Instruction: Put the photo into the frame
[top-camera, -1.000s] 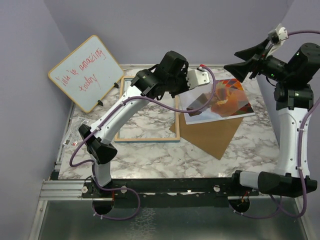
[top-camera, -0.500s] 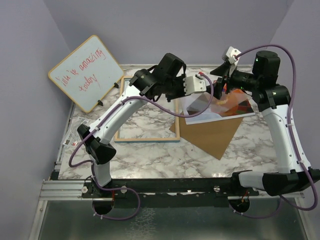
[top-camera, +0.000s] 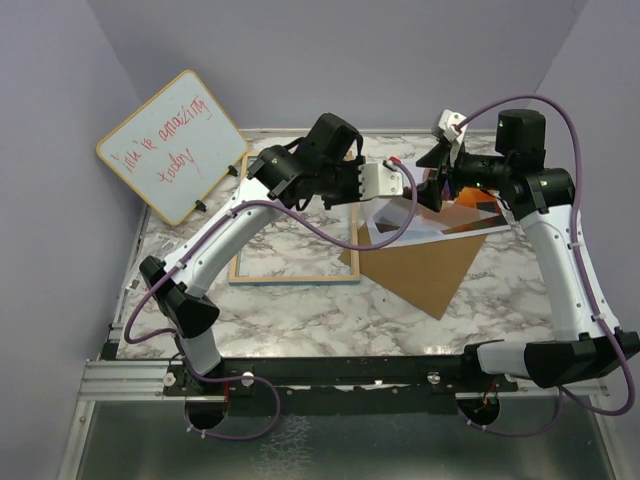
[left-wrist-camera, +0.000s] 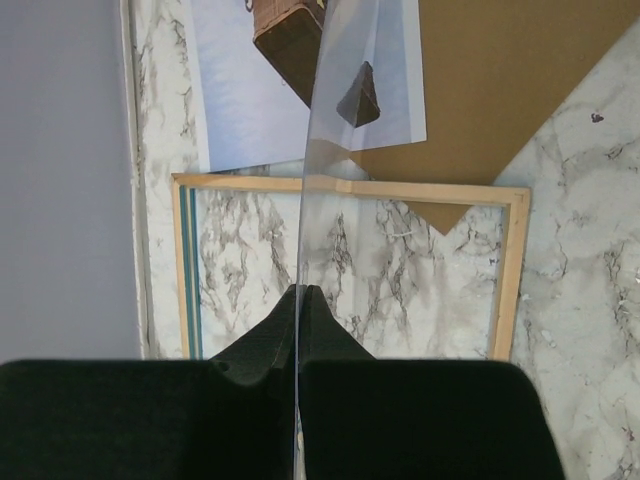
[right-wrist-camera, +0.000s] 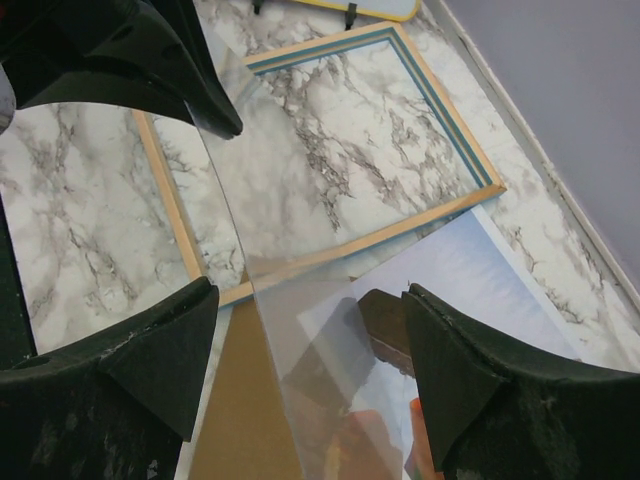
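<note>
balloon photo (top-camera: 485, 215) face up on brown board (top-camera: 420, 275), just beside frame (top-camera: 290, 277), pale wood side up, flat on desk (top-camera: 300, 312)

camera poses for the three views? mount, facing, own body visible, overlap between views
Top external: above and behind the bases, facing down on the table; left arm, right arm show.
Left wrist: faces down past left gripper, shut on clear sheet.
Right wrist: faces down through open right gripper.
Shared: both wrist views show frame and photo.
</note>
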